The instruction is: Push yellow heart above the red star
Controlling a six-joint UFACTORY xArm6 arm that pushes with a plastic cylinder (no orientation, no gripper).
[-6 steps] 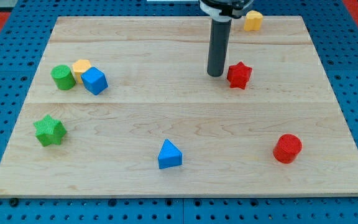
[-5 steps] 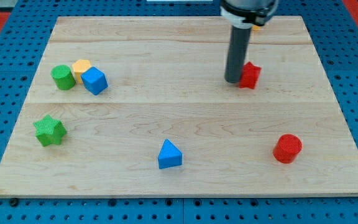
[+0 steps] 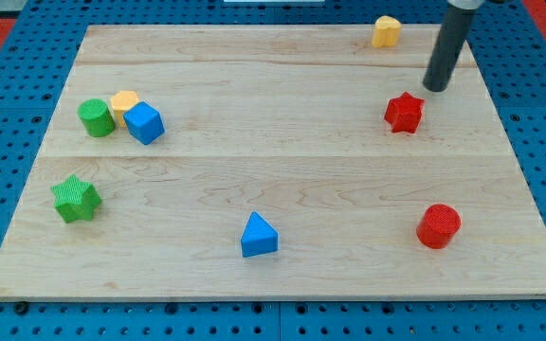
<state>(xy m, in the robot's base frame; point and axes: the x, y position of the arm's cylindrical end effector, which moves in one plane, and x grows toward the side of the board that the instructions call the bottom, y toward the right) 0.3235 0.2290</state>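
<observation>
The yellow heart [image 3: 386,31] sits near the view's top edge of the wooden board [image 3: 273,189], right of centre. The red star [image 3: 404,113] lies below it and slightly to the right. My tip [image 3: 435,87] is on the board just up and right of the red star, and down and right of the yellow heart, touching neither.
A green cylinder [image 3: 95,117], a yellow block [image 3: 123,102] and a blue cube [image 3: 144,123] cluster at the left. A green star [image 3: 75,198] is at the lower left, a blue triangle [image 3: 258,236] at bottom centre, a red cylinder [image 3: 438,226] at lower right.
My tip swept right from the red star's left side to its upper right. The red star shifted to the right.
</observation>
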